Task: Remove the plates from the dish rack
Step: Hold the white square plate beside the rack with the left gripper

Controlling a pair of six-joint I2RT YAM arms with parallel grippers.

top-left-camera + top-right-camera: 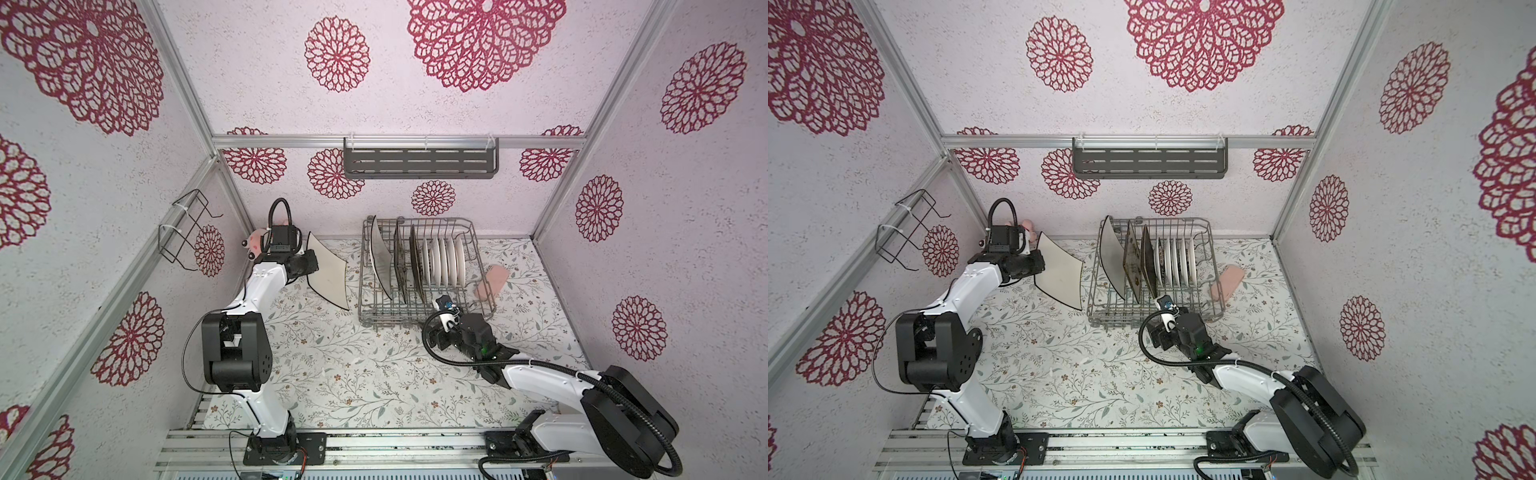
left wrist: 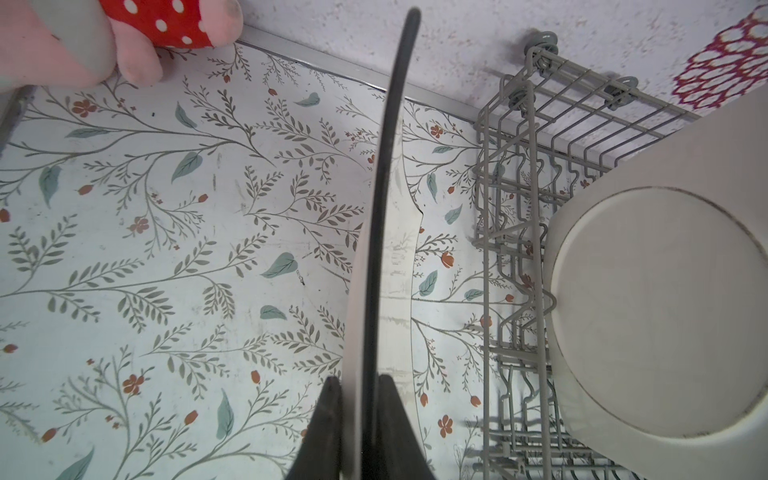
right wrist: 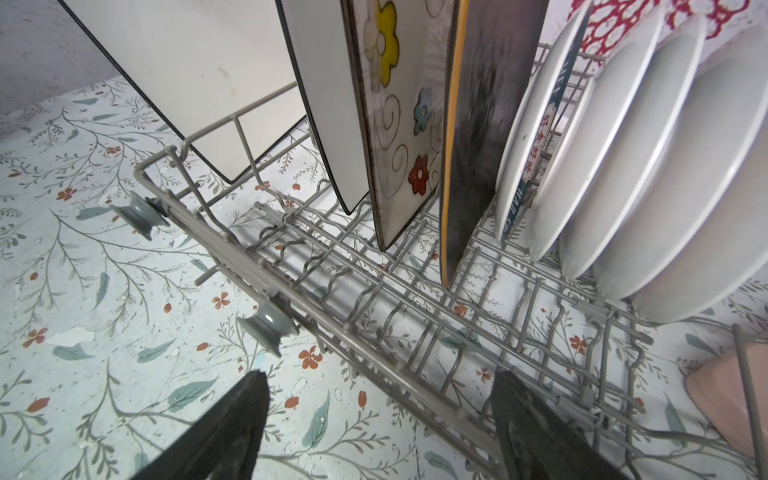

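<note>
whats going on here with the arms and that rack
The left tool is shut on a large white square plate, held on edge outside the dish rack. The right tool hangs open at the rack's front side, holding nothing. A second white square plate, two dark plates and the small round plates stand in the rack.

Left gripper holds white plate beside rack.

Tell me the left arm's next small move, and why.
Probably lower and tilt the white square plate flat onto the table: the left claw grips it on edge, outside the dish rack, over the tabletop.
</note>
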